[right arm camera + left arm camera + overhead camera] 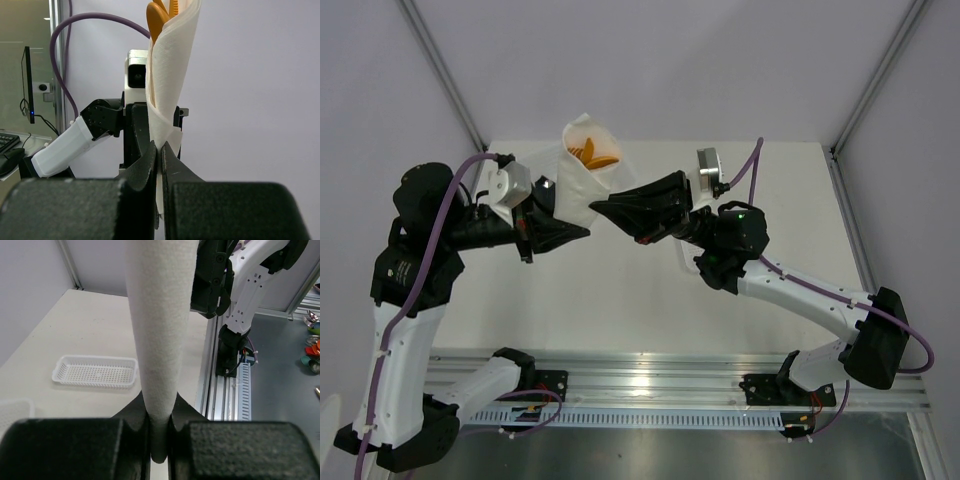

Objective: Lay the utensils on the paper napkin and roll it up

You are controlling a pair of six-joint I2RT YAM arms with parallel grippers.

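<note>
Utensils (594, 153) show overhead; left wrist sees only rolled napkin (157, 340).

A narrow white perforated tray (95, 372) lies on the pale table (75, 330); a basket's corner (12, 412) sits near it.

The paper napkin (575, 190) looks soft, matt and faintly fuzzy, the utensils (593, 152) are smooth glossy orange plastic, the left gripper (160, 410) is grainy matt black plastic, and the rail (650, 378) is shiny brushed metal.
</note>
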